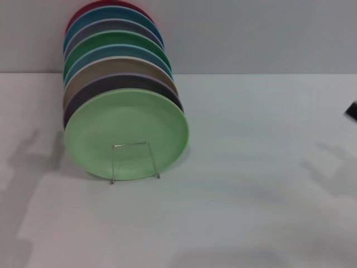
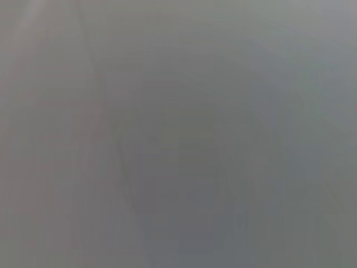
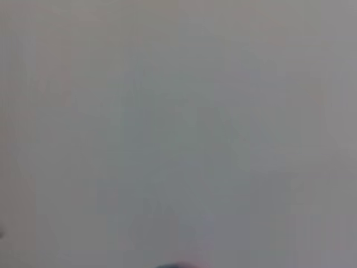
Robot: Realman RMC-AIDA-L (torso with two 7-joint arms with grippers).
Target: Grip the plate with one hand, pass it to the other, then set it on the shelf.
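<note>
1. Plate (image 1: 125, 134): pale mint-green, stood on edge at the front of a row of plates, at the far-left part of the tabletop (image 1: 251, 195), close to its back edge.
2. Shelf (image 1: 134, 162): a thin clear-framed rack, its squarish front loop seen across the lower face of the plate; the plate is lodged in it, leaning back against the row.
3. Other plates (image 1: 111, 50): about 7 are counted behind, in lavender, tan, blue, darker green, grey, blue and red, all upright in the same row.
4. Right pincer (image 1: 351, 110): only a small dark part is seen at the right edge of the head view, well apart from the plate; it is released.
5. Left pincer: not seen in any view.
6. Progress: the plate is judged already set on the shelf, with nothing held near it; the task appears done or nearly so, only arm withdrawal being left.
7. Views compared: rack, plates and tabletop are shown by the head view alone; both wrist views give only a blank grey surface, with no fingers and no task item.
</note>
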